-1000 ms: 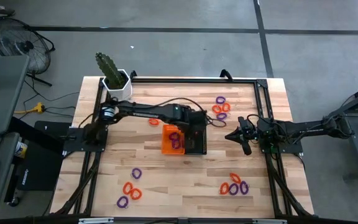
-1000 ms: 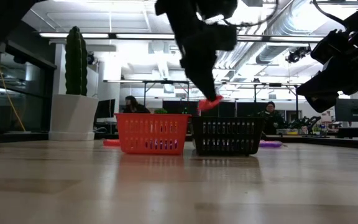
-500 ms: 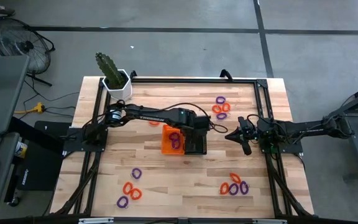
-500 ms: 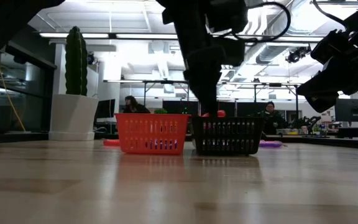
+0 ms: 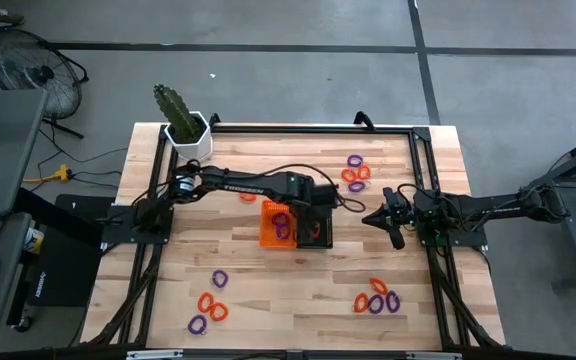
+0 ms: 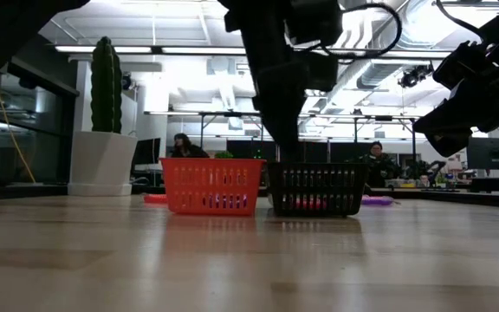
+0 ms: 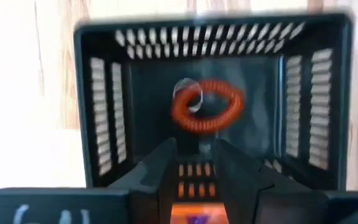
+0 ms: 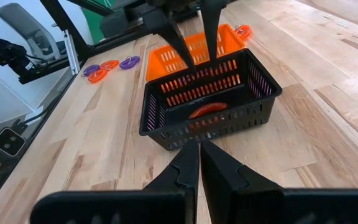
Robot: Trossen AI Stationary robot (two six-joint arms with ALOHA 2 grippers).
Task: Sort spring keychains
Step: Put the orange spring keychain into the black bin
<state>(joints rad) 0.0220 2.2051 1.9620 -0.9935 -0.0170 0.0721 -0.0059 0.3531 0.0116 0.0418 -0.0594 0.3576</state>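
My left gripper (image 7: 194,163) hangs open over the black bin (image 5: 315,232), its fingers (image 8: 178,38) pointing down just above the rim. One orange spring keychain (image 7: 207,106) lies flat on the bin's floor, also seen through the bin's wall (image 8: 207,112); nothing touches it. The orange bin (image 5: 272,226) beside it holds purple keychains (image 5: 283,224). More orange and purple keychains lie in groups on the table: far right (image 5: 355,172), near left (image 5: 210,300), near right (image 5: 378,298). My right gripper (image 8: 199,163) is shut and waits to the right of the bins (image 5: 373,218).
A potted cactus (image 5: 180,122) stands at the far left corner. A single orange keychain (image 5: 247,196) lies under the left arm, left of the orange bin. A black frame (image 5: 298,128) runs around the table top. Bare wood lies between the bins and the near keychain groups.
My left gripper has gone down toward the black bin with an orange keychain at its fingertips and has let it go. The keychain has fallen from above the rim to the bin's floor, where it now lies flat.
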